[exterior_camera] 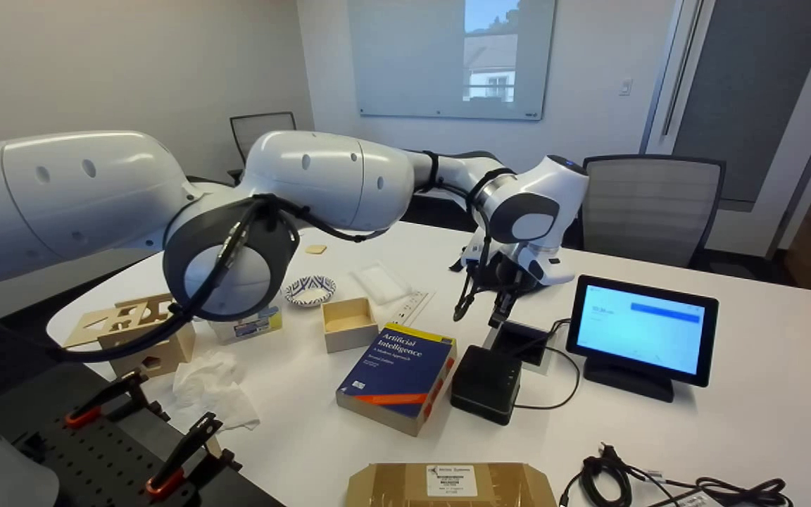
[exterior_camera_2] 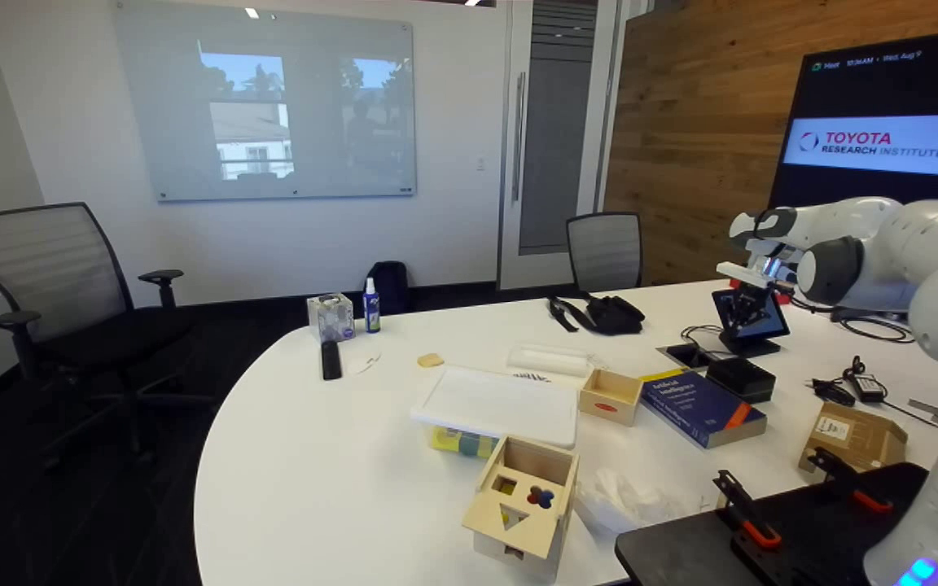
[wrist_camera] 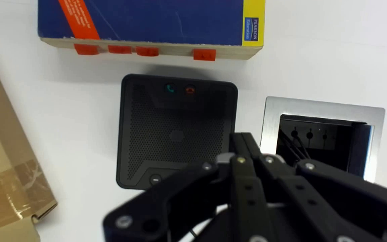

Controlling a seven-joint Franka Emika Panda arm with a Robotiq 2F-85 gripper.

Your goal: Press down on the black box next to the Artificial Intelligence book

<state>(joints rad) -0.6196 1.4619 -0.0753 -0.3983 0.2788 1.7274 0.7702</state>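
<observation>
Find the black box (wrist_camera: 176, 131) near the center of the wrist view, just below the Artificial Intelligence book (wrist_camera: 166, 20) at the top of that frame and apart from it across a narrow strip of white surface (wrist_camera: 86, 127). Make out a green and a red phone sign near the box's upper edge, and a minus sign at its lower left. Read "PEARSON Education" on the book's yellow band, but only scraps of the small print on the orange stripe. In an exterior view, read "Artificial Intelligence", "A Modern Approach" and "Second Edition" on the cover in the lower middle of the frame.

See the end effector (wrist_camera: 243, 136) in the lower right of the wrist view, with fingers drawn together, overlapping the box's right edge there; in both exterior views, higher than the box and apart from it.

Catch "Systems" on the label (exterior_camera: 451, 481) of a cardboard box (exterior_camera: 384, 486) at the bottom edge of an exterior view. At the upper right of an exterior view, read "TOYOTA RESEARCH INSTITUTE" on a wall screen (exterior_camera_2: 884, 94), beneath "Meet" and "10:36AM • Wed, Aug 9".
</observation>
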